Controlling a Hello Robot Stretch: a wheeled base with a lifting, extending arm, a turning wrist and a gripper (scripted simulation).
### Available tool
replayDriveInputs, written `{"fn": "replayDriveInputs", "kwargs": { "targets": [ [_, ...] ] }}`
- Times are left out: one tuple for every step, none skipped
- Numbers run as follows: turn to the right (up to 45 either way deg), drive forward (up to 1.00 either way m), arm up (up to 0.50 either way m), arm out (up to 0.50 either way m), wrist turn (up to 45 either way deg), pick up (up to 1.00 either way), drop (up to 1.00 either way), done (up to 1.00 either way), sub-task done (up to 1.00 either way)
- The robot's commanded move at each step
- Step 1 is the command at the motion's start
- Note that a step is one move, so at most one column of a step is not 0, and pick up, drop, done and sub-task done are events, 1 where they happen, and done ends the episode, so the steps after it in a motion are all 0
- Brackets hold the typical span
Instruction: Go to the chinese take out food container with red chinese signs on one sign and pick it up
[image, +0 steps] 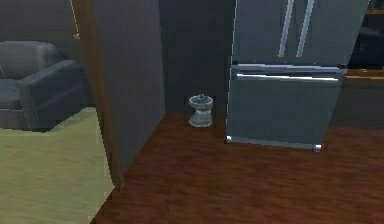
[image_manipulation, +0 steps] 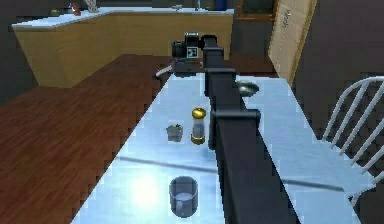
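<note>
The arm (image_manipulation: 240, 150) is stretched over the table (image_manipulation: 120, 180) so the gripper (image_manipulation: 178, 62) is set at its far end, where a small pale shape (image_manipulation: 160, 72), perhaps the take out container, is seen just left; whether anything is held cannot be told.

Home interior, with a kitchen/dining area opening onto a lounge. Evidence:
- A steel fridge (image: 290, 75) with double doors over a bottom drawer stands against the wall on a dark wood floor (image: 220, 185).
- A grey sofa (image: 35, 85) sits on pale carpet (image: 45, 165) past the partition at the forward view's left.
- In the arm side view, a long tabletop (image_manipulation: 140, 160) carries a drinking glass (image_manipulation: 183, 195) and a small yellow-capped jar (image_manipulation: 199, 125).
- A white spindle-back chair (image_manipulation: 355, 120) stands beside it.
- Light wood kitchen cabinets (image_manipulation: 110, 35) run behind it.
</note>
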Motion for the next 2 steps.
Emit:
{"fn": "replayDriveInputs", "kwargs": {
  "targets": [
    [0.0, 0.00, -0.24, 0.00, 0.0, 0.00, 0.00, 0.00, 0.00],
    [0.0, 0.00, 0.00, 0.00, 0.0, 1.00, 0.00, 0.00, 0.00]
  ]
}}
